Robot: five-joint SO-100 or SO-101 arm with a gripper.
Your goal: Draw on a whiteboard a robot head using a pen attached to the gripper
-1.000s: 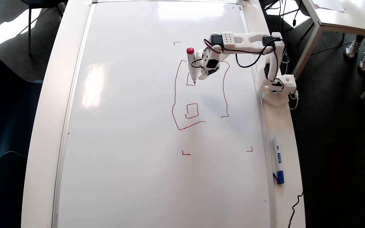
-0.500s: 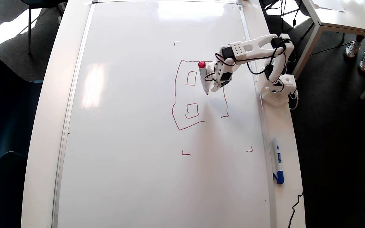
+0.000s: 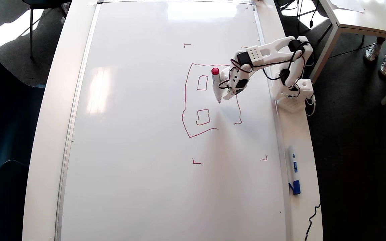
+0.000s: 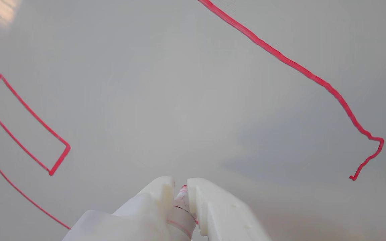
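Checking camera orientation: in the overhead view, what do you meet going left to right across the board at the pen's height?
Whiteboard's silver frame → left side of the red robot head outline → small upper square → pen → claw → arm base.

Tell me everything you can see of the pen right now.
The pen is a short marker with a white barrel and a round red end. In the overhead view it leans, red end up, tip low at the whiteboard inside the unfinished robot head; contact is unclear. The gripper is shut on its barrel, which shows between the fingertips in the wrist view. Nothing else touches it.
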